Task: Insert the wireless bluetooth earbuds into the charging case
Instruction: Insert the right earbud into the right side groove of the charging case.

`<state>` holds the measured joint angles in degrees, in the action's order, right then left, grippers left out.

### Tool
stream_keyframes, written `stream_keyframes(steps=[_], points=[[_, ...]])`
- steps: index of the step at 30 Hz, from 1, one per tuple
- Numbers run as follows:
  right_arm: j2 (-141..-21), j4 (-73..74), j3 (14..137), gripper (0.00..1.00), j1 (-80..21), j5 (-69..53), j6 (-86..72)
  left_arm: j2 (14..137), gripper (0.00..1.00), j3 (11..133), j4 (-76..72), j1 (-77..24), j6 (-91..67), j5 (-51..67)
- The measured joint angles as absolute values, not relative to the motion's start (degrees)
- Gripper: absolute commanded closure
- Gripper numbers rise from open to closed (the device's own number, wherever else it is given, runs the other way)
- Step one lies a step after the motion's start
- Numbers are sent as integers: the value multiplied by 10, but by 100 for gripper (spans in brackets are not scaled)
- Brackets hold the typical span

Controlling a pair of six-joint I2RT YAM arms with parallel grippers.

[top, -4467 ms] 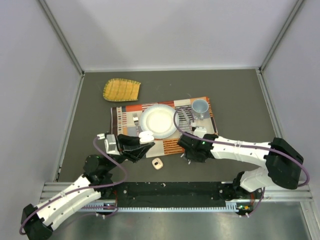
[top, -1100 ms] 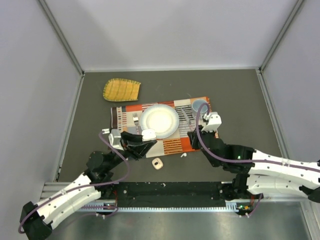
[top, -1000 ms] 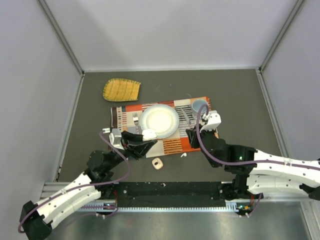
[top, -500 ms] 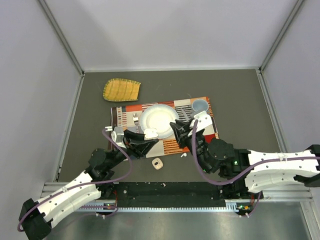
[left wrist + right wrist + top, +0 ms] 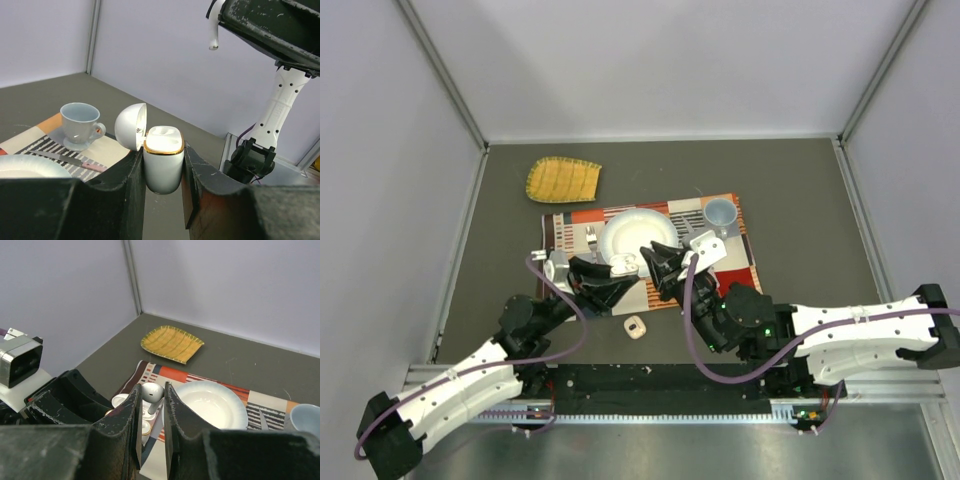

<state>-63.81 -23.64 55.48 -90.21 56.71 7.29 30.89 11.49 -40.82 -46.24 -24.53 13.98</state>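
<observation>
Grey table (image 5: 800, 180), L pincer (image 5: 623, 268) clamps open charging case (image 5: 162, 165), R pincer (image 5: 648, 255) poised above pinching earbud (image 5: 151, 392).

Bright even light; faint shadows; near foreground soft.

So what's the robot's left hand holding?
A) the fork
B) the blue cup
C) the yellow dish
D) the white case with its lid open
D: the left gripper is shut on the charging case, and its lid is flipped open.
</observation>
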Motion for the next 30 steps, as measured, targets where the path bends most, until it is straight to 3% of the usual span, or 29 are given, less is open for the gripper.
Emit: stream_keyframes(steps=[30], points=[[-654,-174,555,100,-902,492,-28,316,100,127,-484,-471,-153,194]])
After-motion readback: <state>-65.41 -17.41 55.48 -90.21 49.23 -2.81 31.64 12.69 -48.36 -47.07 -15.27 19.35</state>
